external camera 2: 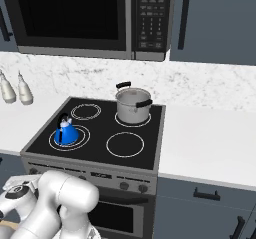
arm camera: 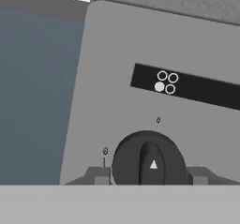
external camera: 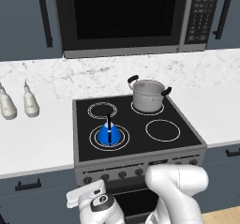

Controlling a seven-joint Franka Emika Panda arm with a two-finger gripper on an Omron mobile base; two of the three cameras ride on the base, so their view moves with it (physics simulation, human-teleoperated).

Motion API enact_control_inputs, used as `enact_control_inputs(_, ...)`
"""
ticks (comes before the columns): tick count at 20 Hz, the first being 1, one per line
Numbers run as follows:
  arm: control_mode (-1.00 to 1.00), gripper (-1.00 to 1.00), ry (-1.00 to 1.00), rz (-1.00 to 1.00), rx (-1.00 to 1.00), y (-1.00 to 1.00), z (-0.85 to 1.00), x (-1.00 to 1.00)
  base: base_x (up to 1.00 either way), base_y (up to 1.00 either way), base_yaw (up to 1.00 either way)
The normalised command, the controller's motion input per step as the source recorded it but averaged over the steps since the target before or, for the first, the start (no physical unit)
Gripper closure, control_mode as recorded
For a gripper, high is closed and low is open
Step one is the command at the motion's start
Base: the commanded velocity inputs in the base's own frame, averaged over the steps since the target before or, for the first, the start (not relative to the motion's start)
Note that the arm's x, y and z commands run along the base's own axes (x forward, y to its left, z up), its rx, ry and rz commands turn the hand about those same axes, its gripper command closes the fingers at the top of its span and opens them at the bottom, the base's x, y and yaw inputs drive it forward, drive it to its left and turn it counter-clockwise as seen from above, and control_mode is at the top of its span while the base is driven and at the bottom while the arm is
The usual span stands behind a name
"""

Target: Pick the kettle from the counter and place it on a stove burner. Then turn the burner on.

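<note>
1. On the black glass cooktop (external camera: 187, 124), the kettle (external camera: 108, 135) is being seen standing upright inside the widest circle, the stove burner (external camera: 123, 138) drawn as two white rings, at the front left of the cooktop.
2. From the right base view, the kettle (external camera 2: 66, 133) is being shown in the same place, on the near left burner (external camera 2: 54, 142), with its thin black handle arching over the blue body.
3. Behind and to the right of the kettle, a steel pot (external camera: 148, 94) with black side handles is being carried by the rear right circle; the two are well apart.
4. Well to the left of the stove, two white bottles (external camera: 31, 101) are being kept on the counter (external camera: 37, 138), near the marble wall.
5. Down at the grey front panel (arm camera: 112, 54) of the stove, the gripper (arm camera: 148, 177) is being held low, in front of and below the cooktop, so the kettle is lying above and behind it, well apart.
6. Between the two finger tips (arm camera: 98, 175), a round dark knob (arm camera: 149, 160) is being framed, one tip at each side of it.
7. Whether the fingers are touching the knob cannot be told; nothing is being carried by them.
8. Above the knob, a black label (arm camera: 187, 85) with four small circles is being shown, one circle filled white.
</note>
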Motion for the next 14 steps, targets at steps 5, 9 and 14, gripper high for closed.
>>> enact_control_inputs(5,-1.00,1.00,0.00,0.08,-0.41,0.33,0.02,0.33,0.00,0.00,0.00)
enact_control_inputs(9,-1.00,1.00,0.00,0.08,-0.46,0.39,0.01,0.18,0.00,0.00,0.00)
enact_control_inputs(14,-1.00,1.00,0.02,0.07,-0.46,0.45,0.01,0.02,0.00,0.00,0.00)
